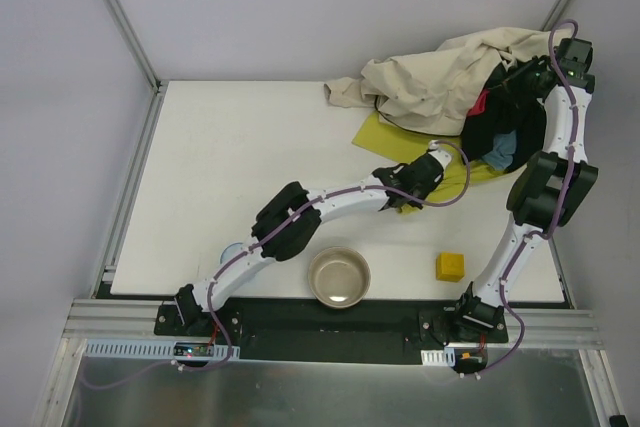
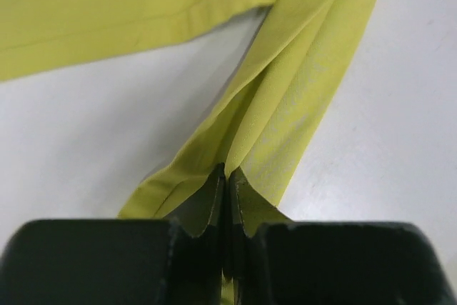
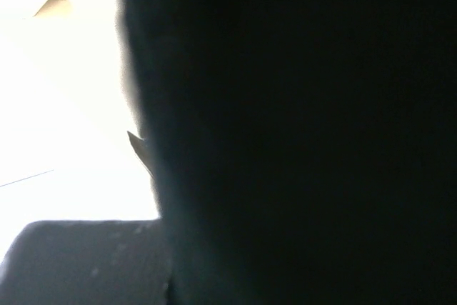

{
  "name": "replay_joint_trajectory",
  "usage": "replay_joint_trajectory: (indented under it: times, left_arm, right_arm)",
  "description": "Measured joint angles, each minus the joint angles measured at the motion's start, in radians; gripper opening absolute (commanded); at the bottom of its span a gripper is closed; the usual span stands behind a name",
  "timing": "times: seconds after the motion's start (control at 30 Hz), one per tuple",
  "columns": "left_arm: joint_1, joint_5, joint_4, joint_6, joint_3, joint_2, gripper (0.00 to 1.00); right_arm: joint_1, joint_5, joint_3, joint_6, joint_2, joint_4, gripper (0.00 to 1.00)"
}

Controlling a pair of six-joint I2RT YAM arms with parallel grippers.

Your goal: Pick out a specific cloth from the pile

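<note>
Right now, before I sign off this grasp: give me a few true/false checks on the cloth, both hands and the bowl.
1. The left hand is shut on a fold of the yellow-green cloth. True.
2. The yellow-green cloth lies fully clear of the pile. False: its far part runs under the beige cloth.
3. The yellow block sits inside the metal bowl. False: it stands on the table, apart from the bowl and to its right.
4. The right hand is up at the pile, against dark fabric. True.
</note>
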Motion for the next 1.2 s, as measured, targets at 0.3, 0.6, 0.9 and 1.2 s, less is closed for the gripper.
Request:
replay_joint_trajectory:
  times: [0.3, 0.6, 0.9, 1.2]
  left_arm:
    - [0.035, -0.071, 0.132, -0.032, -0.490, -0.335, 0.00]
    - [0.126, -0.127, 0.240, -0.135, -1.031, -0.741, 0.00]
    - [0.240, -0.129, 0.240, -0.193, -1.238, -1.018, 0.19]
    - [0.240, -0.039, 0.198, -0.155, -1.074, -0.918, 0.88]
  right_arm:
    - [0.000, -0.005, -0.003, 0.000, 0.000, 0.001, 0.01]
    - [0.000, -0.016, -0.003, 0.007, 0.000, 0.002, 0.01]
    - [0.003, -0.019, -0.003, 0.013, 0.000, 0.002, 0.01]
    - [0.054, 0.102, -0.043, -0.089, -0.042, -0.044, 0.78]
